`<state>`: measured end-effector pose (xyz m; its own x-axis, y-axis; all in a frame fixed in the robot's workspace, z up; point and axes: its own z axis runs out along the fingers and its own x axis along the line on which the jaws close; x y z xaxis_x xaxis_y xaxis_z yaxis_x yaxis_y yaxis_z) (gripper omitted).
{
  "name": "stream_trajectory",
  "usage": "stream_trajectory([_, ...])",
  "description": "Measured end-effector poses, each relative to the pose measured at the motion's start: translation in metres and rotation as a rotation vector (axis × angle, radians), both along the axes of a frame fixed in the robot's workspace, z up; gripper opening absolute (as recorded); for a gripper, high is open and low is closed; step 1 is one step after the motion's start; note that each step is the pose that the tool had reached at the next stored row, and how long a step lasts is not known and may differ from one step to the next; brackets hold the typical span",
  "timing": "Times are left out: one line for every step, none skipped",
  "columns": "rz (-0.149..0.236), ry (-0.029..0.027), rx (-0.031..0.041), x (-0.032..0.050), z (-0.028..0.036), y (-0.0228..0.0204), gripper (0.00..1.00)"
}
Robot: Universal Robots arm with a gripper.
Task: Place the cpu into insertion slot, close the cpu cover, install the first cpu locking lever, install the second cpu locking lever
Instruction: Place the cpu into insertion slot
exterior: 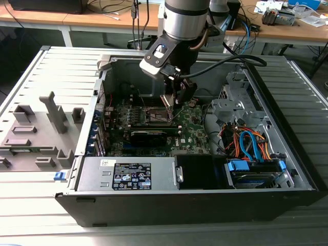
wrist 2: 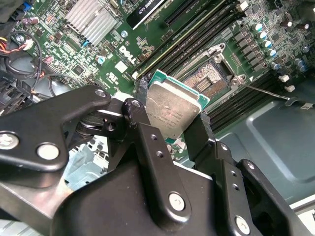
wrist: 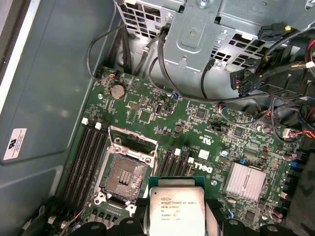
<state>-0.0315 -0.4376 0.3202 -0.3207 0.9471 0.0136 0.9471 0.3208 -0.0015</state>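
Cpu is pinched by the end effector, arm reaching steeply down near the open insertion slot.

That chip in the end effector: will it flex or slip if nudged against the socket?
The small flat square silvery-faced chip looks rigid, so flexing seems unlikely. Gripped by its thin edges in the black end effector, its smooth metal could slip or tilt. Being thin and small, it is probably light but fragile.
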Motion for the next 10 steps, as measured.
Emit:
stream_trajectory([-0.001,0.0,0.0,0.0,0.0,0.0,0.55])
stream_trajectory([-0.002,0.0,0.0,0.0,0.0,0.0,0.55])
stream_trajectory([-0.004,0.0,0.0,0.0,0.0,0.0,0.55])
stream_trajectory([-0.005,0.0,0.0,0.0,0.0,0.0,0.55])
stream_trajectory([-0.006,0.0,0.0,0.0,-0.0001,0.0,0.55])
stream_trajectory([-0.007,0.0,0.0,0.0,-0.0001,0.0,0.55])
stream_trajectory([-0.009,0.0,0.0,0.0,-0.0001,0.0,0.55])
stream_trajectory([-0.011,0.0,0.0,0.0,-0.0001,0.0,0.55])
stream_trajectory([-0.012,0.0,0.0,0.0,-0.0001,0.0,0.55])
stream_trajectory([-0.013,0.0,0.0001,0.0,-0.0001,0.0,0.55])
